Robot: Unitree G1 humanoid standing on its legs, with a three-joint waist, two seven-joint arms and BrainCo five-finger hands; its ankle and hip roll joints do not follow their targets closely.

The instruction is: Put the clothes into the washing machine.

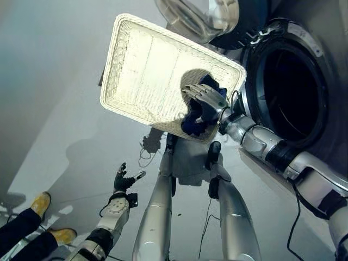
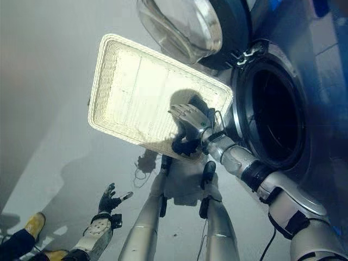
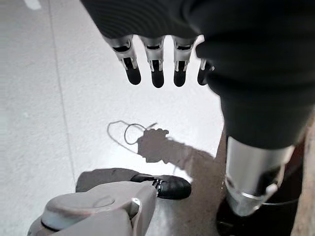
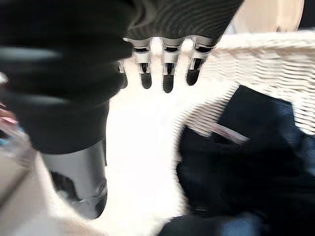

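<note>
Right hand [image 1: 205, 99] over the dark blue clothes [image 1: 197, 120] in the corner of the white wicker basket [image 1: 141, 65], fingers straight, not clamped yet. Washing machine drum [image 1: 291, 98] open, just beside the basket. Nothing loaded yet; grab and transfer remain. Left hand [image 1: 124, 181] low, fingers spread, holding nothing.

Basket [image 1: 147, 70]: white woven wicker, ribbed weave. Clothes [image 1: 197, 120]: dark navy blue, lying at the basket's 4 o'clock corner. Washing machine [image 1: 321, 70]: grey front, black drum opening, door [image 2: 182, 24] of clear glass. Floor [image 1: 49, 109]: pale grey. Person's shoes [image 1: 41, 204]: yellow.
</note>
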